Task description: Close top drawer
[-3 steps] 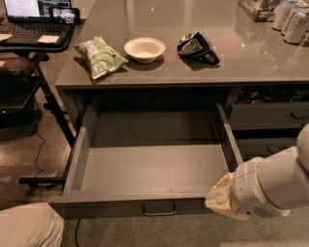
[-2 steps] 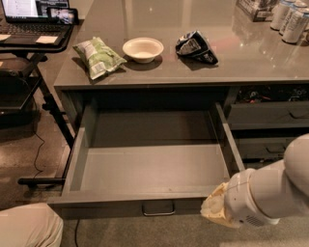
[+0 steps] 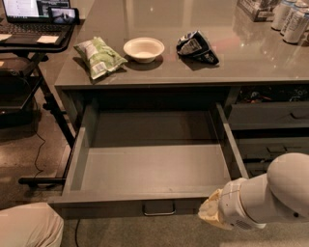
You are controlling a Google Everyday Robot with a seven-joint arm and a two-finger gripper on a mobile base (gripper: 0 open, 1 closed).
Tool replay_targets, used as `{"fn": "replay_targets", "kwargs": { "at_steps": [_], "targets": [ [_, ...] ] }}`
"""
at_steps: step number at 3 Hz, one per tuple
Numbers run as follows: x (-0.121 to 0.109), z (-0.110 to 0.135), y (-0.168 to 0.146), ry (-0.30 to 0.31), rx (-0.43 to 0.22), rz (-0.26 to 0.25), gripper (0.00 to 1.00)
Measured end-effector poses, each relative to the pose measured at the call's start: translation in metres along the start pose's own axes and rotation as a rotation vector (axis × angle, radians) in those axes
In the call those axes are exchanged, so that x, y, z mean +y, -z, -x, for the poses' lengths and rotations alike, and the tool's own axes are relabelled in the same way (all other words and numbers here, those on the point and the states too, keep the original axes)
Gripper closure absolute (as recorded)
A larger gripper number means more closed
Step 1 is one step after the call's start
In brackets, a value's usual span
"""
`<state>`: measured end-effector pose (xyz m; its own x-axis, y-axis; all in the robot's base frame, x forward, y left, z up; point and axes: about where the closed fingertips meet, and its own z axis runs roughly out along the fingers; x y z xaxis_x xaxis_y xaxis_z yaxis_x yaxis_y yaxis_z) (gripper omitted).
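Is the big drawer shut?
No, the top drawer is pulled far out, showing its grey inside, with the gripper by its front corner.

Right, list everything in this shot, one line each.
glossy counter top: one, grey, upper half
open box drawer: one, dark grey, pulled out beneath it
small bar pull: one, silver, centre of drawer front
crinkled snack bag: one, green, counter left
shallow round bowl: one, white, counter middle
crumpled foil bag: one, black, right of bowl
drink cans: several, pale, counter's far right
open laptop: one, black, top left corner
shallow drawer fronts: at least two, grey, right side
robot arm: one, white, lower right
pincer: one, cream, by drawer front's right end
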<state>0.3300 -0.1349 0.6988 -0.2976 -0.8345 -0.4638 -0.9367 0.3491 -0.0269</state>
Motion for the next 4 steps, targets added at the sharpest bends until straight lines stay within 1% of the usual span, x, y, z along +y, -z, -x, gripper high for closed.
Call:
{"fn": "replay_targets", "kwargs": {
  "at_steps": [1, 2, 3, 4],
  "targets": [
    [-0.008, -0.006, -0.015, 0.002, 0.014, 0.003, 1.0],
    [-0.013, -0.01, -0.027, 0.014, 0.032, 0.019, 0.81],
    [-0.024, -0.007, -0.03, 0.049, 0.042, 0.023, 0.58],
    [-0.043, 0.004, -0.026, 0.104, 0.045, 0.008, 0.34]
  ]
}}
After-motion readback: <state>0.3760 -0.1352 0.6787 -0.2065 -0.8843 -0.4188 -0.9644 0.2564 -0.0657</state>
